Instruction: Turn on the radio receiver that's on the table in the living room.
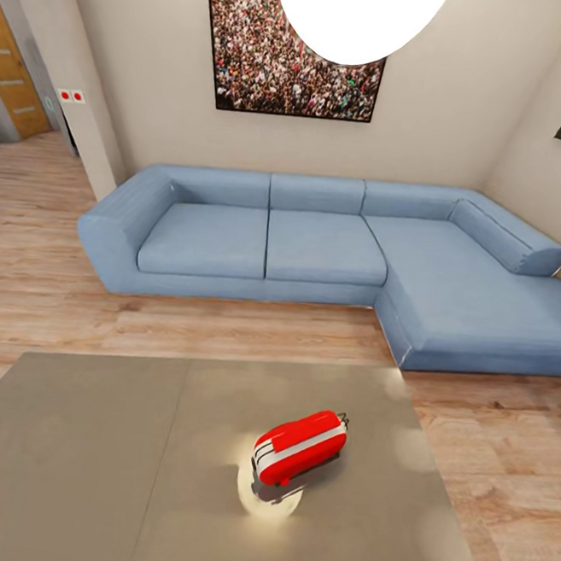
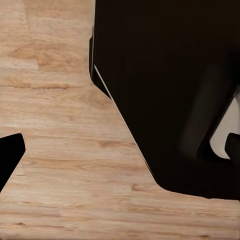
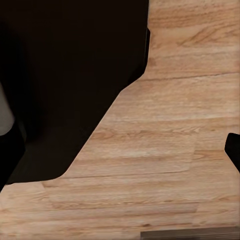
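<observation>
— Right under us we see the bench (image 1: 82,467), big, grey and shiny, with a line down its middle.

— And what sits on it?

— We see the red radio (image 1: 299,447) on the bench, a bit right of the line. It has a white stripe along its side and a thin dark wire at its far end. It is turned at a slant. A bright round spot of light lies on the bench top just under its near end.

— What is past the bench?

— We see the wood floor (image 1: 39,292), then a long blue sofa (image 1: 318,245) that bends round a corner on the right. Over the sofa hangs a picture (image 1: 251,55) full of tiny people. A big white lamp (image 1: 358,13) covers part of it. Far off to the left we see a wooden door (image 1: 17,79).

— And our end effectors?

— At each wrist we look down at the wood floor and a big dark shape of our own body. We see small dark bits at the edges, but we cannot tell if the left or the right end effector is released or clenched.
</observation>
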### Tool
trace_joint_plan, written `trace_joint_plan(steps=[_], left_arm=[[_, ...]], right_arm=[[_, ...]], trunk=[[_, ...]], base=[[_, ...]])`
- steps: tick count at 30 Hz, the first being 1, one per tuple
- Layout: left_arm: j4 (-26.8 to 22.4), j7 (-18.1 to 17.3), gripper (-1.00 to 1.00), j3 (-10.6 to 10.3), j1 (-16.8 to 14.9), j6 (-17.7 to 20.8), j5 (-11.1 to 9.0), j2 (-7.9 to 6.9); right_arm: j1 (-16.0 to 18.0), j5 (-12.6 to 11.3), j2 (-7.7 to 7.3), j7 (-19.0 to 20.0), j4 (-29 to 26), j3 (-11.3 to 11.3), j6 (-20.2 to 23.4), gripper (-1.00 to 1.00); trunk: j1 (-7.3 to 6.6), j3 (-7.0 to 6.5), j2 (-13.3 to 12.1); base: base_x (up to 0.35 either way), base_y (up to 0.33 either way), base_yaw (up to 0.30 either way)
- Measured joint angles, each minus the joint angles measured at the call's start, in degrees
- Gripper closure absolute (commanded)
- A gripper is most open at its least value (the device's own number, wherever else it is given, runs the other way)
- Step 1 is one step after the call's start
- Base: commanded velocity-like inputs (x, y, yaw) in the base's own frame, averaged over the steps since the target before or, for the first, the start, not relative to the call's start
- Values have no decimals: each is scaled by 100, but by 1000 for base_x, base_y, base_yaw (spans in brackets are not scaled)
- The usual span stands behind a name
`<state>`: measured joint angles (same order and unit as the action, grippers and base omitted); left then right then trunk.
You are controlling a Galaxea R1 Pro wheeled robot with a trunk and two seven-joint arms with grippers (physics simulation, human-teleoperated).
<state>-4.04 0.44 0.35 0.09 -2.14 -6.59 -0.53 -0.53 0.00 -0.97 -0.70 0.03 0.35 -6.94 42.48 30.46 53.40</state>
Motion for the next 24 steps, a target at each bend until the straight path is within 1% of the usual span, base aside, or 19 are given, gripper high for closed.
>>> trace_joint_plan(steps=[16,24], left_arm=[[0,0,-100,0,0,-1,0,0],[0,0,-100,0,0,0,0,0]], right_arm=[[0,2,0,0,0,0,-5,-100],[0,9,0,0,0,0,-16,-100]], trunk=[[0,146,0],[0,160,0]], base=[[0,0,0],[0,0,0]])
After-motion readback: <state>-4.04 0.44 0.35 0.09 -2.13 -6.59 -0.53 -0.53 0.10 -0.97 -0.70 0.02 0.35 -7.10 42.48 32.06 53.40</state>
